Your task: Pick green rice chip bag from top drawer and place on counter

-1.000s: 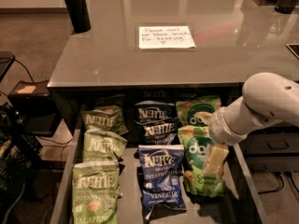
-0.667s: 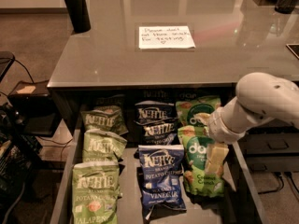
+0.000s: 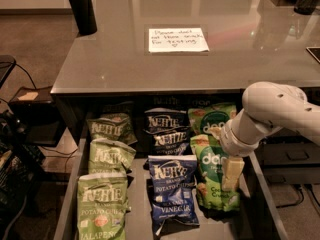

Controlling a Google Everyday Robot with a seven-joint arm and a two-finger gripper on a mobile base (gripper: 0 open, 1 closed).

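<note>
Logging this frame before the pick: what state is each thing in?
top drawer: pulled open, holding snack bags.
green rice chip bag, front one: lying in the drawer's right row.
gripper: down over that bag's right side.
counter: bearing a paper note.

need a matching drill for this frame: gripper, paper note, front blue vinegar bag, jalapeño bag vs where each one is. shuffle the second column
1. gripper
2. paper note
3. front blue vinegar bag
4. jalapeño bag

A. on the counter
B. top drawer, middle row, front
C. top drawer, left row, front
D. over the front green rice chip bag, right row

Pairs: 1-D, 2-A, 3-B, 4-C
</note>
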